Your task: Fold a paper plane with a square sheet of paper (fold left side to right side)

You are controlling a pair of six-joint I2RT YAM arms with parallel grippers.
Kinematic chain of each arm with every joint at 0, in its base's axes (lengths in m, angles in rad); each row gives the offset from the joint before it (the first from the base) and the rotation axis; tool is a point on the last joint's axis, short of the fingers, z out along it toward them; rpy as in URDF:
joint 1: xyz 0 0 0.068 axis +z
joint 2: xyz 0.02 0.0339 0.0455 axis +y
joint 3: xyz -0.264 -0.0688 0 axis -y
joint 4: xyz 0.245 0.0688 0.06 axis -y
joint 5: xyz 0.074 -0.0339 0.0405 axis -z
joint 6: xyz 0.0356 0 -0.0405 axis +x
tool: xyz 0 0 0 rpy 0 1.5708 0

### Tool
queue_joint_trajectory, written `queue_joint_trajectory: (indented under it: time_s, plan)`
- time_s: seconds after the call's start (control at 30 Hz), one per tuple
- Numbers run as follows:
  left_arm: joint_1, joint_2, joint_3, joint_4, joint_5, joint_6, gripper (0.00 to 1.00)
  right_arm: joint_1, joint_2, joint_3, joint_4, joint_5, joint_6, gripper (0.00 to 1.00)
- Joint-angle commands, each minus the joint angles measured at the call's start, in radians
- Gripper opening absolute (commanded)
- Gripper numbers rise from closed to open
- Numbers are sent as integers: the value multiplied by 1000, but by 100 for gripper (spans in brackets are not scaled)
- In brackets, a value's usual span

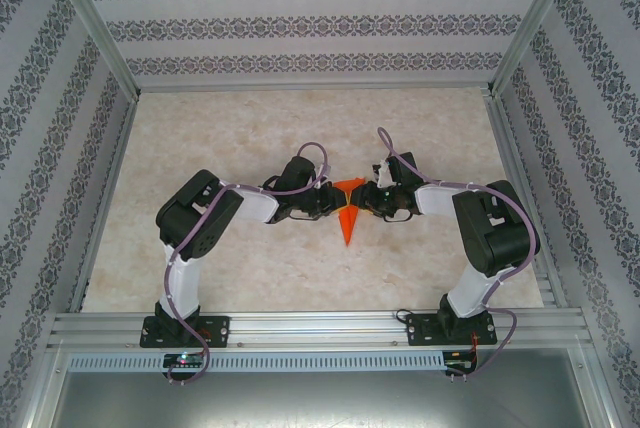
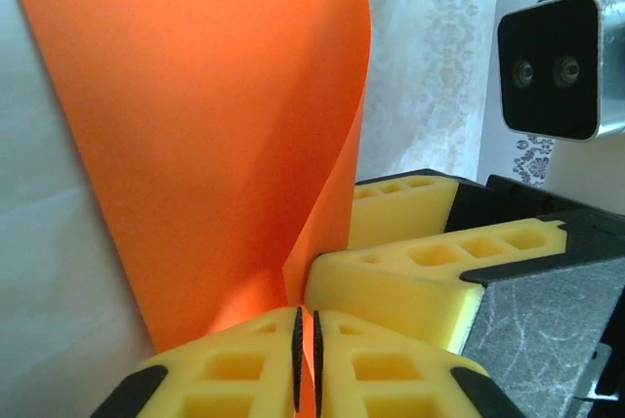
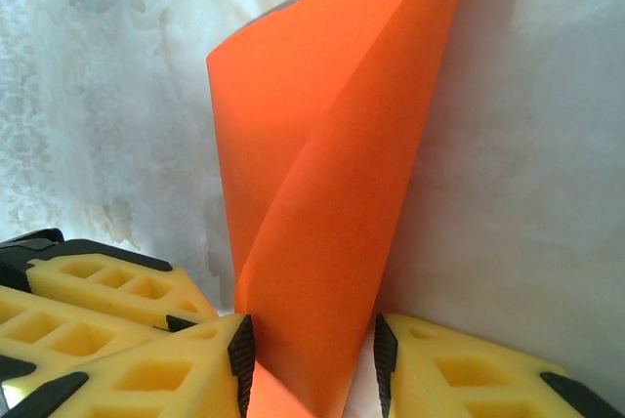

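The orange-red sheet of paper [image 1: 347,218] is folded into a narrow dart like a paper plane, its sharp tip pointing toward the near edge at mid-table. Its wide far end sits between both grippers. My left gripper [image 1: 331,199] is slightly open at the paper [image 2: 215,145], with a narrow gap between its black pads [image 2: 305,325]. My right gripper [image 1: 368,198] straddles the folded paper [image 3: 322,203]: its jaws [image 3: 312,345] stand apart, the left pad against the paper and a gap at the right pad. The right gripper's yellow fingers [image 2: 410,271] press close to the left fingertips.
The marbled tabletop [image 1: 250,138] is ringed by patterned walls and aluminium posts [image 1: 95,23]. A metal rail [image 1: 320,328] runs along the near edge with both arm bases. The right wrist camera [image 2: 552,66] hangs close to the left gripper.
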Motion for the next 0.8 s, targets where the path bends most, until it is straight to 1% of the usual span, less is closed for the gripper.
queue_joint_trajectory:
  time_s: [0.0,0.2,0.33,0.43,0.63,0.77]
  plan:
    - [-25,-61,-20,-15,-30,42,17,19,37,-7,-52,34,-21,41]
    - [-34,-65,-57,50,-9,0,19,19,39,-7,-53,34,-20,41]
    - [-42,-73,-80,82,-14,-16,19,19,39,-8,-52,37,-20,41]
    - [-44,-89,-111,105,-31,-27,22,20,39,-9,-52,35,-20,41]
    - [-56,-85,-121,150,-25,-47,28,20,41,-7,-52,34,-20,41]
    - [-62,-88,-122,155,-29,-51,29,20,40,-8,-52,34,-19,41]
